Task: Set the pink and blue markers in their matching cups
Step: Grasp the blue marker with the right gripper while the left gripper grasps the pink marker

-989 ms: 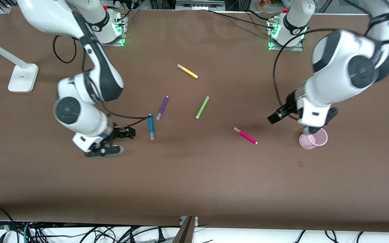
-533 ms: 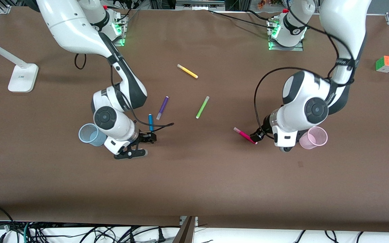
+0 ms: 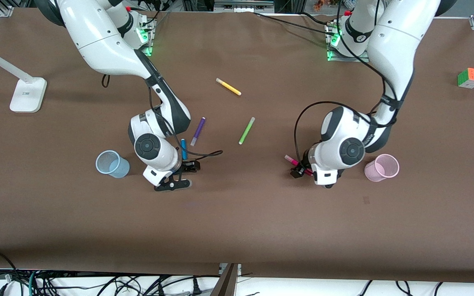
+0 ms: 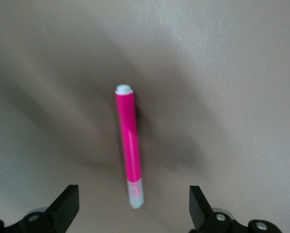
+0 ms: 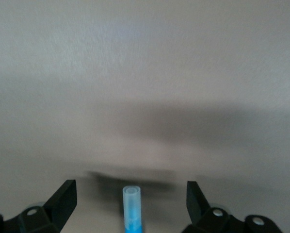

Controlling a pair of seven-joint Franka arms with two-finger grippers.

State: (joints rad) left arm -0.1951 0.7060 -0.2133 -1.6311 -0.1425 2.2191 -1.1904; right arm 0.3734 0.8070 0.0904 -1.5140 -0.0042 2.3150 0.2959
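Left gripper point(image 4: 130, 206) is spread wide over the pink marker point(image 3: 292, 160), a slim glossy tube lying flat on the matte brown bench point(image 3: 237, 213) with nothing pinched; the pale pink mesh-textured cup point(image 3: 381, 167) stands upright at its 3 o'clock toward the left arm's end. Right gripper point(image 5: 131, 204) is likewise spread over the pale-capped end of the blue marker point(image 3: 184, 149), also flat on the bench, with the pale blue mesh cup point(image 3: 112, 163) upright at its 9 o'clock toward the right arm's end. Purple marker point(image 3: 198, 131) lies just beside the blue one at 1 o'clock, apart from it.
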